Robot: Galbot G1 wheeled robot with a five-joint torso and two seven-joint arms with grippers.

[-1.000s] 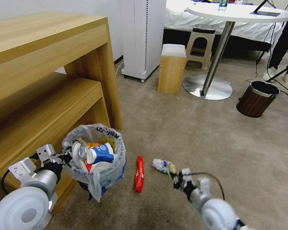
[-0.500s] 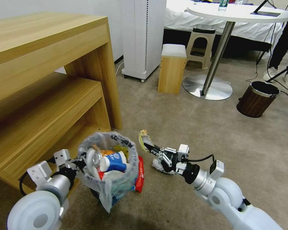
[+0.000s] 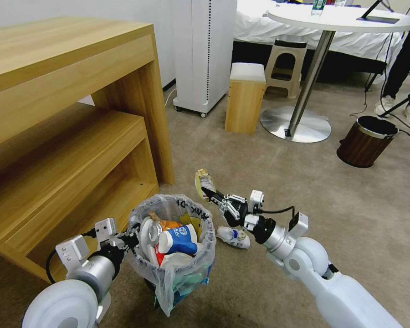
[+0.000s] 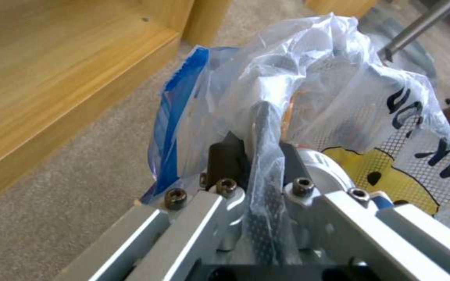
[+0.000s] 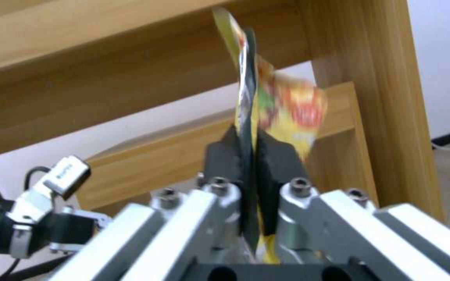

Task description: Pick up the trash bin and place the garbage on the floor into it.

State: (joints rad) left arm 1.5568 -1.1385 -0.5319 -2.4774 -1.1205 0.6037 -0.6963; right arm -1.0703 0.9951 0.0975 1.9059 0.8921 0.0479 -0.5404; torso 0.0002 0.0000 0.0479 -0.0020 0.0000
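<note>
The trash bin [image 3: 182,273], blue with a crinkly printed bag liner [image 4: 340,97], hangs just off the floor [image 3: 269,182] beside the wooden shelf. My left gripper [image 3: 133,233] is shut on its rim and liner, with the plastic pinched between the fingers [image 4: 225,156]. Inside lie a blue-and-white crushed cup [image 3: 180,239], a can [image 3: 152,230] and other garbage. My right gripper [image 3: 208,192] is shut on a yellow wrapper [image 3: 204,181], held upright above the floor just beyond the bin's far rim; the wrapper [image 5: 293,109] sticks up past the fingertips. A crumpled white wrapper [image 3: 232,237] lies on the carpet under the right wrist.
A two-tier wooden shelf unit [image 3: 77,136] stands close on the left. Farther off are a white appliance [image 3: 202,54], a wooden stool [image 3: 244,98], a round table's metal foot [image 3: 296,125] and a brown metal-rimmed bin [image 3: 366,141]. Open carpet lies to the right.
The left arm has carried the bin rightward, covering the red wrapper. The right gripper took the yellow wrapper off the floor and raised it toward the bin's far rim.
</note>
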